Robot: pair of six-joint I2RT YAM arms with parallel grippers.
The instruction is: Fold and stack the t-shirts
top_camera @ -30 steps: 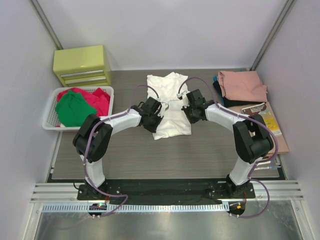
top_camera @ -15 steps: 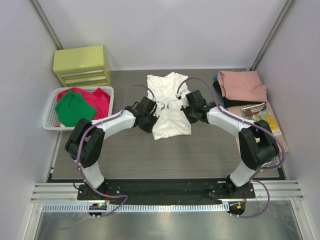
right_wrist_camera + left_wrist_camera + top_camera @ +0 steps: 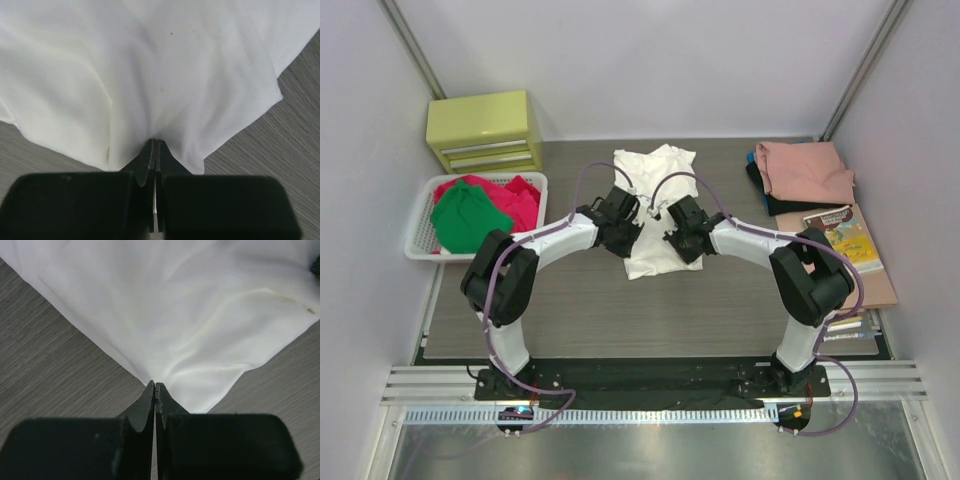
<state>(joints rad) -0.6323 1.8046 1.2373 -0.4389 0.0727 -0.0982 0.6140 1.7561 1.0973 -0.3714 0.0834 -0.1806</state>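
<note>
A white t-shirt (image 3: 655, 175) lies partly folded at the middle of the table, plain side up with no print showing. My left gripper (image 3: 624, 233) is shut on its left edge, and the cloth fans away from the tips in the left wrist view (image 3: 200, 315). My right gripper (image 3: 677, 236) is shut on its right side, the cloth bunched at the tips in the right wrist view (image 3: 150, 75). Red and green t-shirts (image 3: 470, 215) fill the basket. A salmon-pink t-shirt (image 3: 805, 170) lies folded on a black one (image 3: 760, 180) at the right.
The white slotted basket (image 3: 420, 235) stands at the left edge. A yellow-green drawer unit (image 3: 485, 130) is at the back left. A thin book (image 3: 847, 235) lies on a brown board (image 3: 880, 285) at the right. Grey wood-grain tabletop (image 3: 620, 310) lies in front.
My right gripper has moved left, but the shirt's lower part looks about as wide as before. My left gripper has shifted slightly toward the back.
</note>
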